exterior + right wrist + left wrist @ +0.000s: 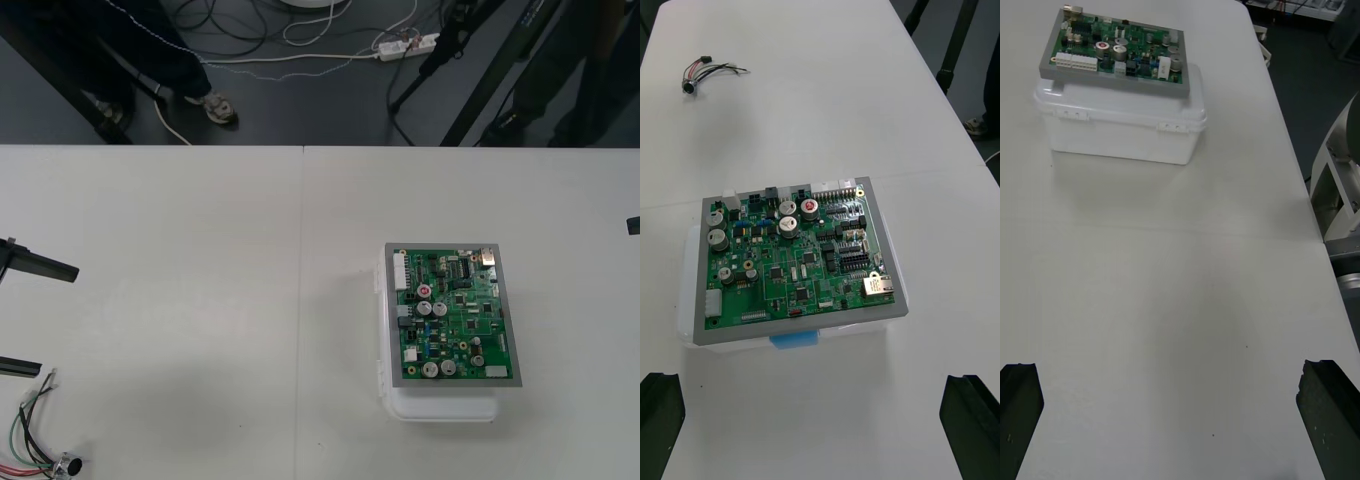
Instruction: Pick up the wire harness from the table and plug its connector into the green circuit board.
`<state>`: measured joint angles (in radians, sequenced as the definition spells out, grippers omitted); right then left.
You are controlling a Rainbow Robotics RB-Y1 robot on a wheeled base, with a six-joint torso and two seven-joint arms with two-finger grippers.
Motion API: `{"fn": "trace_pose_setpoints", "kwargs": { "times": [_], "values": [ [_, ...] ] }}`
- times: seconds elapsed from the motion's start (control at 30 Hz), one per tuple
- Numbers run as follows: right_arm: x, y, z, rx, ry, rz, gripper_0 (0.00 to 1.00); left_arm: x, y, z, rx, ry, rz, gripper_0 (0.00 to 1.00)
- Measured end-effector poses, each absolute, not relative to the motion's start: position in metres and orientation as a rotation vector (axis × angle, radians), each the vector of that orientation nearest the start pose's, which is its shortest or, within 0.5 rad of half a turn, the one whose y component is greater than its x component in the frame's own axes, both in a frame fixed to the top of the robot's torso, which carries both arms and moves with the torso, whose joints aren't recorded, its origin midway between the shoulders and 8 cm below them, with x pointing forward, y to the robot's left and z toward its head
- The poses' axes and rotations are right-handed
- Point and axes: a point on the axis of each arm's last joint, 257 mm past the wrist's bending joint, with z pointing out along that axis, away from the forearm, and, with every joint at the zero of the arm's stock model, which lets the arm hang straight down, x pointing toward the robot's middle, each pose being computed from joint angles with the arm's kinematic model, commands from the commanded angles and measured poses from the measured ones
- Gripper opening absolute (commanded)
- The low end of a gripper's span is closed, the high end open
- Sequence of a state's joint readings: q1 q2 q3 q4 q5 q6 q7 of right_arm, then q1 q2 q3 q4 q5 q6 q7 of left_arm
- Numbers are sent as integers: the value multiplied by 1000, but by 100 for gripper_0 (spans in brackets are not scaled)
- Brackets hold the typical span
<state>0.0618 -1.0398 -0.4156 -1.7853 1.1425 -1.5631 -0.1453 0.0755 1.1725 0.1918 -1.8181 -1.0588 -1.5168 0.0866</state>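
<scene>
Both grippers stand spread wide, holding nothing: the left gripper (58, 318) at the left side of the table (200, 250), the right gripper (816, 427) facing the green circuit board (455, 315) on its white base (445, 408). The wire harness (38, 440) lies loose on the table just beside the left gripper (its metal socket (68, 465) farthest from it), well apart from the board.

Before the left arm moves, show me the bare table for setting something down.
Widest: the table between the open left gripper and the circuit board. Also free: the strip from the board to the far edge. Crowded: the near left corner, where the wire harness lies beside that gripper.
</scene>
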Motion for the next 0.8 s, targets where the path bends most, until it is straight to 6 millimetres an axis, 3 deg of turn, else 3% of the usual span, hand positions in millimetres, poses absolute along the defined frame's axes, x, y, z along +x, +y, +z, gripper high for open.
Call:
{"fn": "trace_pose_setpoints", "kwargs": {
  "times": [0.8],
  "values": [
    [327,-300,-105,-1570,1547,498,100,291,271,-142,1735,1548,-668,100]
  ]
}}
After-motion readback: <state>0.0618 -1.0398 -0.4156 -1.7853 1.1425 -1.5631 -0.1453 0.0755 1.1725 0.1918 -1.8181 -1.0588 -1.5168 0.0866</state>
